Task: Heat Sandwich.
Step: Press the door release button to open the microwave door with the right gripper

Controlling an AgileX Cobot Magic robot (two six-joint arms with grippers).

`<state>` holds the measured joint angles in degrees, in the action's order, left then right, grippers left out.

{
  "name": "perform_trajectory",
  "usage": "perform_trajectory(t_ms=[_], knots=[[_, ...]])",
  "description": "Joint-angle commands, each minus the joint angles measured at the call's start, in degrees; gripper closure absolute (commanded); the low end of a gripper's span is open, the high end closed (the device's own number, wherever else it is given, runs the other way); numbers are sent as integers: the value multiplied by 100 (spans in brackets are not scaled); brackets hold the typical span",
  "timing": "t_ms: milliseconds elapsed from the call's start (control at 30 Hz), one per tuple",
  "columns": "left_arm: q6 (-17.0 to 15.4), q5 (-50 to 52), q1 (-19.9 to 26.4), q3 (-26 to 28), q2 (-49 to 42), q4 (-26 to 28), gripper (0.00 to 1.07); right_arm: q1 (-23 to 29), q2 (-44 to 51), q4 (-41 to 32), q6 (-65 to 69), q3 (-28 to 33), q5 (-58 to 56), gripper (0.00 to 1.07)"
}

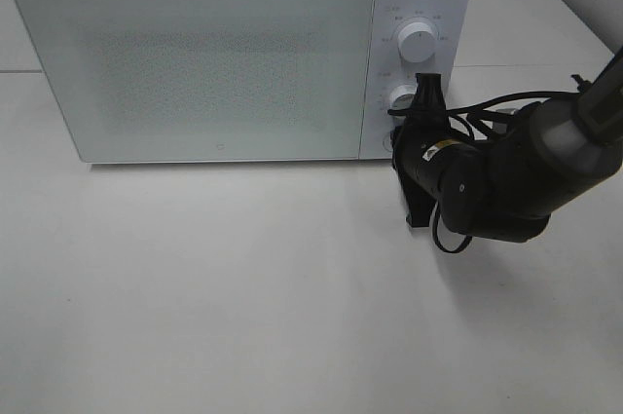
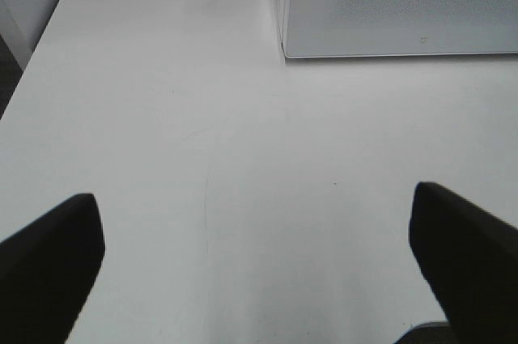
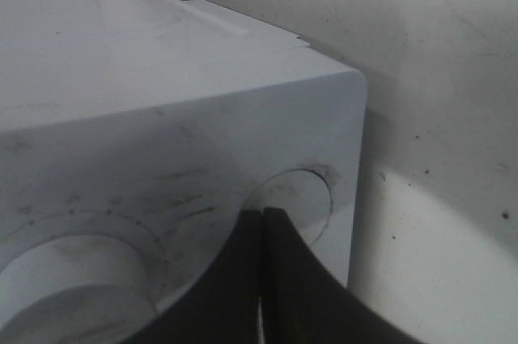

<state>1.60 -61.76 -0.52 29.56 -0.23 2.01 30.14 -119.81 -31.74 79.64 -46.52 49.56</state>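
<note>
The white microwave (image 1: 224, 54) stands at the back of the table with its door closed. The sandwich is out of view. My right gripper (image 1: 397, 137) is shut, with its fingertips (image 3: 263, 222) pressed together against a round button (image 3: 303, 198) at the bottom of the microwave's control panel, below the lower knob (image 1: 402, 96). That knob also shows in the right wrist view (image 3: 73, 283). My left gripper (image 2: 259, 263) is open and empty above the bare table, with the microwave's front corner (image 2: 396, 4) ahead of it. The left arm does not show in the exterior high view.
The upper knob (image 1: 418, 41) sits above the lower one on the panel. The white table (image 1: 243, 287) stretches in front of the microwave. The table's edge (image 2: 32, 61) runs along one side in the left wrist view. The speckled table top shows beside the microwave.
</note>
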Motion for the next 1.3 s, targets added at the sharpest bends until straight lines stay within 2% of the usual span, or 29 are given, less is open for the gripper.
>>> perform_trajectory(t_ms=[33,467,700,967,1300], knots=[[-29,63,-23,0,-40,0,9,-69,17,-11,-149,-69,34,107],[-29,63,-23,0,-40,0,9,-69,-132,-11,-92,-252,23,107],[-29,63,-23,0,-40,0,9,-69,-178,-34,-281,-315,779,107],[-29,63,-23,0,-40,0,9,-69,-269,-206,-281,-315,1134,107],[-29,63,-23,0,-40,0,9,-143,-378,-321,-636,-900,1192,107]])
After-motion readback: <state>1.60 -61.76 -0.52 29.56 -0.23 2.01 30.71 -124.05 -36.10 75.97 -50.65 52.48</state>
